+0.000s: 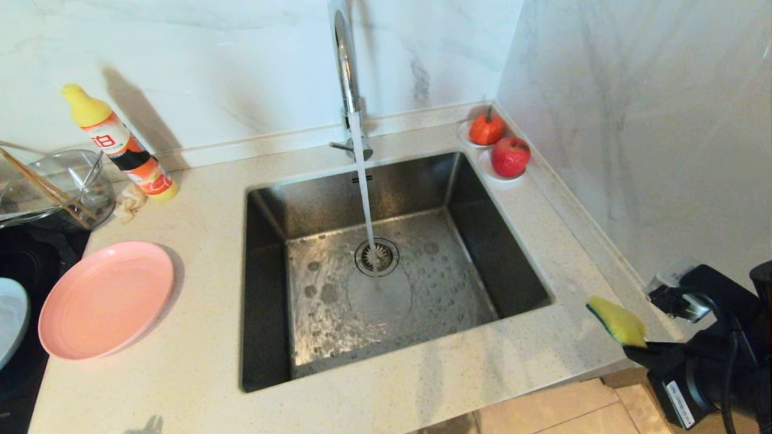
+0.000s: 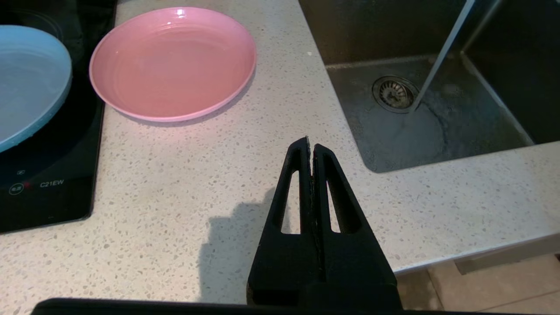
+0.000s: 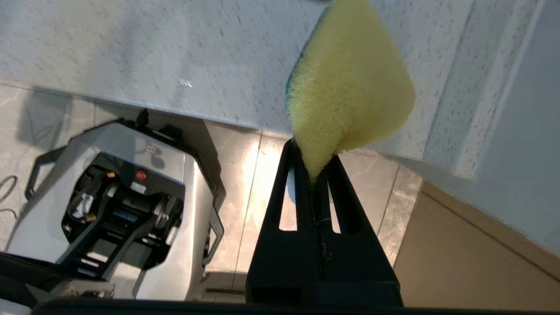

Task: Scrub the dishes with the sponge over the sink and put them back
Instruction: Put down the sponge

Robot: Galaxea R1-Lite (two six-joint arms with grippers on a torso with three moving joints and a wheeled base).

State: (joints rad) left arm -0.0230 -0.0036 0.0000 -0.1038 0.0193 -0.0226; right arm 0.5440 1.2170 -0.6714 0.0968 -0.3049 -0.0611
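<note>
Head view: right gripper (image 1: 634, 348) is pinching the sponge (image 1: 616, 320) near-right of the sink (image 1: 265, 289); pink plate (image 1: 105, 299) is lying far left, nearer my closed, empty left gripper (image 2: 310, 144).

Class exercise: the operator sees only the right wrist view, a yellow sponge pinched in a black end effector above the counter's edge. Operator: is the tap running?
Observer: Yes, water streams from the faucet onto the sink drain.
Operator: Where are the plates?
Observer: The pink plate lies on the counter left of the sink; the blue plate sits on the black cooktop beside it.
Operator: And the left end effector?
Observer: The left end effector is shut, empty, above the counter's front.
</note>
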